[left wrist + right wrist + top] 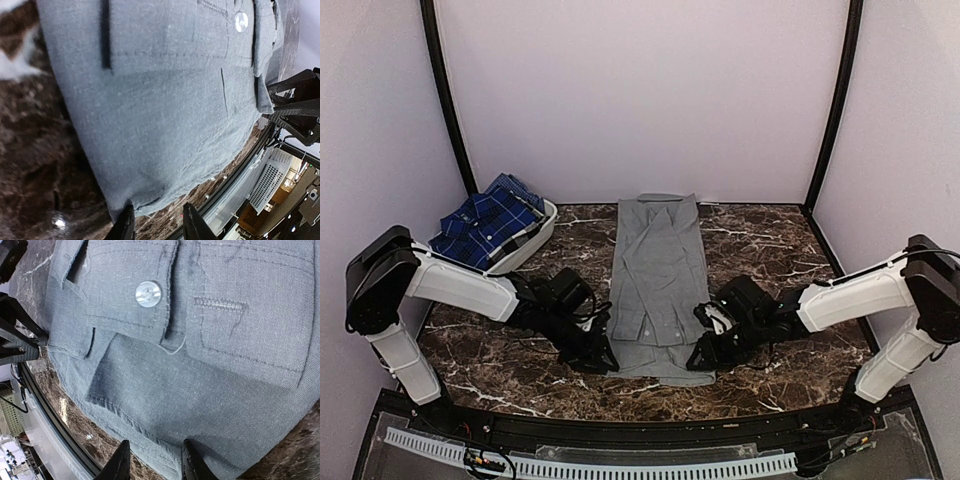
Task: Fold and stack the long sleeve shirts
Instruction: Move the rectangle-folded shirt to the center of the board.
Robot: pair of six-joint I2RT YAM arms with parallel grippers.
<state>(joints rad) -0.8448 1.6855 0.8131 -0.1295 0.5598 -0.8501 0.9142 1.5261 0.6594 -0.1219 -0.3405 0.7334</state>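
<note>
Both arms reach forward and inward from bases at the near corners, white upper links sloping down and dark forearms converging toward the centre. The left end effector (598, 355) and the right end effector (702, 358) sit low, level with each other and apart, each tipped downward. In the left wrist view, the left end effector (157, 227) shows its two dark fingers (125, 225) parted. In the right wrist view, the right end effector (154, 465) has its fingers (120, 464) spread likewise.

Grey shirt (658, 280) folded into long narrow strip, flat, collar far; blue plaid shirt (485, 225) bunched in basket (549, 218).
</note>
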